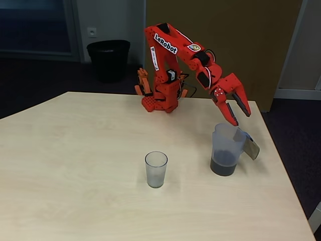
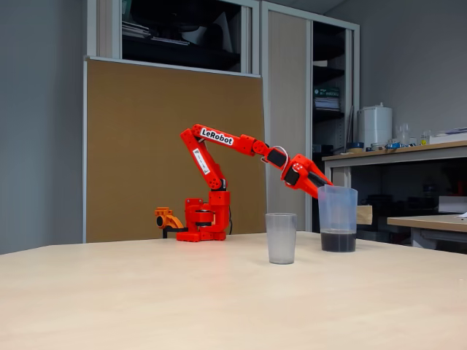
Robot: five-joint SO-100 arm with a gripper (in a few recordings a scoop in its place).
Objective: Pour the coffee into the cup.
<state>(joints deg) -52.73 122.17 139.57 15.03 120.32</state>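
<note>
Pincer (image 1: 239, 114): spread apart, poised above jug (image 1: 226, 149) holding coffee (image 1: 223, 163). Cup (image 1: 156, 169): placed upright on desk (image 1: 75, 165), left of jug.

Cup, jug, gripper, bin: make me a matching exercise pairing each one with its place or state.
Things:
1. cup
2. jug
3. gripper
4. bin

Places or states:
A. open, just above the jug's rim
B. on the floor behind the table
C. empty, upright near the table's middle
D. holds dark coffee at the bottom

Pairs: 1-C, 2-D, 3-A, 4-B
</note>
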